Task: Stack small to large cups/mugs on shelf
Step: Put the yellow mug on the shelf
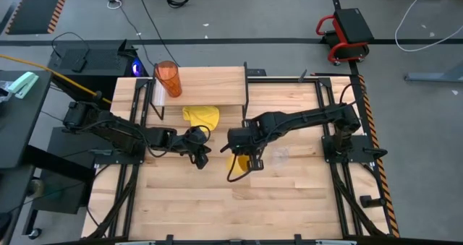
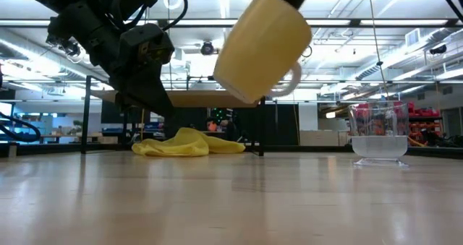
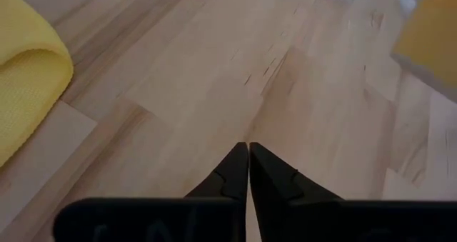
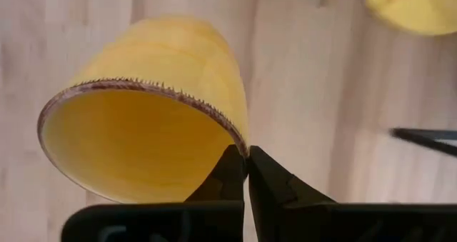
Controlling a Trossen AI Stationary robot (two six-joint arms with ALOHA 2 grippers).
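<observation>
I have the right gripper (image 4: 246,156) pinching the rim of the yellow mug (image 4: 153,121), its fingers closed on the wall at the lip. In the low view the mug (image 2: 259,46) hangs clear of the table, tilted, with its white handle (image 2: 293,79) on the side toward the small clear cup (image 2: 378,133).

The relation that matters to me is mug to tumbler. The orange-red tumbler (image 1: 168,78) stands upright at the left end of the shelf (image 1: 210,86), up and away from my right gripper (image 1: 242,158), across the yellow cloth (image 1: 202,116). The tumbler's long axis is vertical, while the mug's axis leans well off vertical, so I judge the mug needs righting before it can seat inside.

The clear cup (image 1: 278,156) sits on the table just beside the right gripper, on the side toward the right arm's base.

The right arm reaches in from its base, bent at the elbow, wrist high over the table. The left gripper (image 3: 248,172) waits nearby with its fingers pressed together on nothing, hovering over bare wood beside the cloth, nearer the tumbler than the right one.
</observation>
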